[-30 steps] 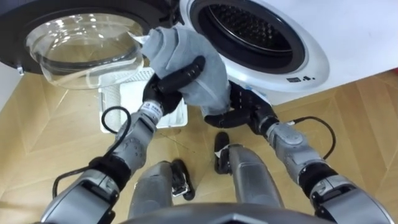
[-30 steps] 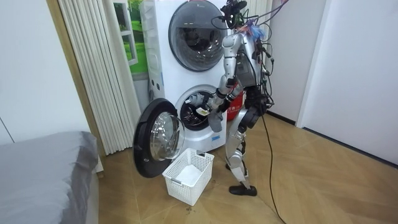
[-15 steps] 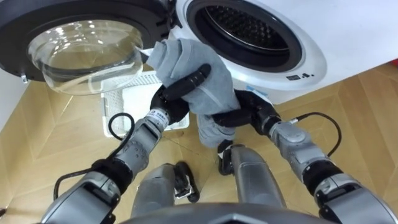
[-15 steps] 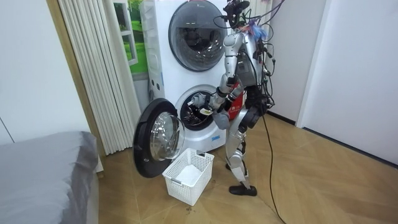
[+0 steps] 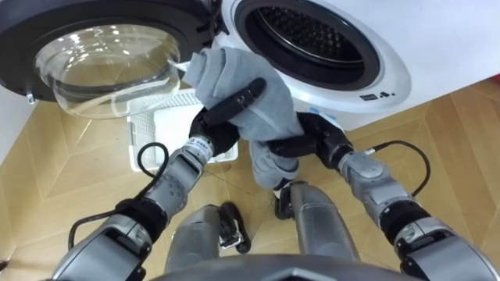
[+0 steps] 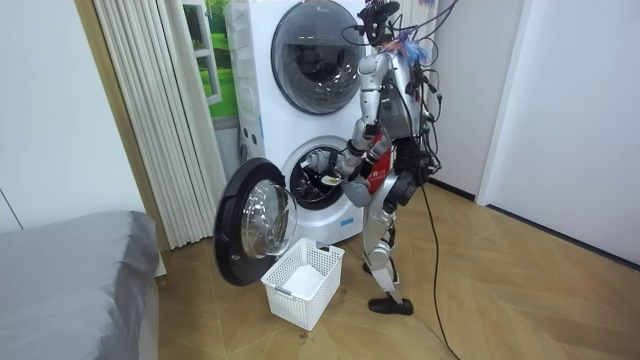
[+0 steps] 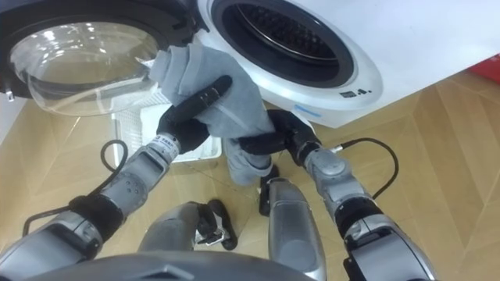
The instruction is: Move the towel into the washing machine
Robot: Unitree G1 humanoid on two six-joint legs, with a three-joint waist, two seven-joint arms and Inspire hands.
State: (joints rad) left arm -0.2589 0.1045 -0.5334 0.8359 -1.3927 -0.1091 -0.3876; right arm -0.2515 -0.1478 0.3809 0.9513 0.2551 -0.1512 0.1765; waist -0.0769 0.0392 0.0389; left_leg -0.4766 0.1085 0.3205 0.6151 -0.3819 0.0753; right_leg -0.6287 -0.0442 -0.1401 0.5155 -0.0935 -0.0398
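I hold a grey towel (image 5: pixel 244 76) bunched up in both hands, just in front of the washing machine's open drum (image 5: pixel 312 35). My left hand (image 5: pixel 212 119) grips it from the left, with one dark finger lying across the cloth. My right hand (image 5: pixel 309 142) is curled round the towel's lower part from the right. A tail of cloth (image 5: pixel 268 165) hangs down below the hands. The room view shows me standing upright at the machine, the towel (image 6: pixel 355 190) at drum height.
The round glass door (image 5: pixel 101 55) stands swung open to my left. A white laundry basket (image 5: pixel 166 125) sits on the wooden floor under it, also in the room view (image 6: pixel 303 282). A second machine (image 6: pixel 315 45) is stacked above. A grey bed (image 6: pixel 70 280) lies at the room view's left.
My right hand, spread open under the towel a second ago, has curled round it. Both hands have kept the towel at about the same height, and its tail now hangs lower.
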